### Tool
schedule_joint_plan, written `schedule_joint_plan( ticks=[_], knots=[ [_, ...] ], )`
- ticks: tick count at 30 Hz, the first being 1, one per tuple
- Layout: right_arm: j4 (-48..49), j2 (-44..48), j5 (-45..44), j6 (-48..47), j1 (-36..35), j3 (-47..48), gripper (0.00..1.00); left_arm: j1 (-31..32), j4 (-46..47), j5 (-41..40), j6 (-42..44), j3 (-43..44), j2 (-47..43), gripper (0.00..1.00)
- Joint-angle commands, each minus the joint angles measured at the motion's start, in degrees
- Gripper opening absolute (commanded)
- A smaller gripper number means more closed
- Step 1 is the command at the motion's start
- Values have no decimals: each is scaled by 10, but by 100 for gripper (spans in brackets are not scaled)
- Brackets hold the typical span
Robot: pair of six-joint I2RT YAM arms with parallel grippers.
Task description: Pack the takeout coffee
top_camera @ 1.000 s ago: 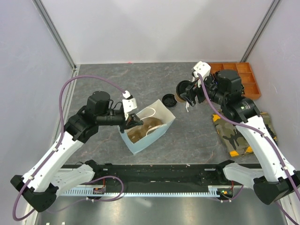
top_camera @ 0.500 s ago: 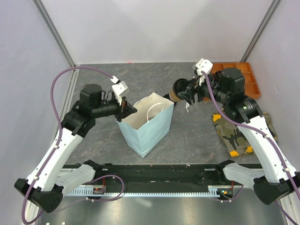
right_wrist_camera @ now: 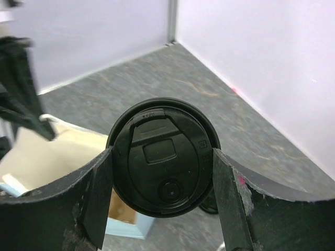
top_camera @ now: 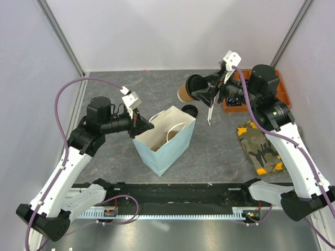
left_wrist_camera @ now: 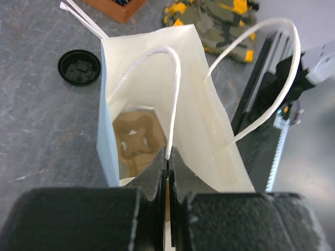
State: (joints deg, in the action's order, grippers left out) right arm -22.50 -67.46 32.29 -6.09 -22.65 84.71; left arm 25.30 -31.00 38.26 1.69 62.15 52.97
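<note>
Takeout coffee (top_camera: 185, 92): one; blue bag (top_camera: 166, 151): one.

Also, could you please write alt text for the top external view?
The right end effector holds the lidded takeout coffee on its side in the air, just beyond an open light-blue paper bag that the left end effector pinches by one handle. A loose black lid lies beside the bag.

Glossy plastic lid (right_wrist_camera: 163, 157), matt paper bag (top_camera: 166, 149)

You have one takeout coffee (top_camera: 187, 90), one loose black lid (top_camera: 189, 110), one paper bag (top_camera: 170, 151), one pulp carrier (left_wrist_camera: 136, 142), one camouflage cloth (top_camera: 258, 146) and one orange tray (top_camera: 234, 108).
</note>
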Motion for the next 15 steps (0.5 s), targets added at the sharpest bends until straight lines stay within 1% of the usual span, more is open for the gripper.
schedule_joint_plan(
  ticks=[1, 4, 8, 11, 15],
  knots=[
    [21, 3, 62, 35, -20, 21, 52, -31, 64, 65, -128, -19, 11, 2],
    [8, 6, 78, 24, -33, 17, 51, -39, 69, 71, -132, -15, 19, 2],
    [3, 4, 90, 20, -51, 9, 51, -71, 68, 87, -140, -6, 31, 2],
    [-2, 2, 97, 17, -66, 5, 51, -80, 67, 93, -143, -6, 32, 2],
    [-34, 2, 110, 0, -77, 5, 51, -86, 67, 85, -152, -5, 25, 2]
  ],
)
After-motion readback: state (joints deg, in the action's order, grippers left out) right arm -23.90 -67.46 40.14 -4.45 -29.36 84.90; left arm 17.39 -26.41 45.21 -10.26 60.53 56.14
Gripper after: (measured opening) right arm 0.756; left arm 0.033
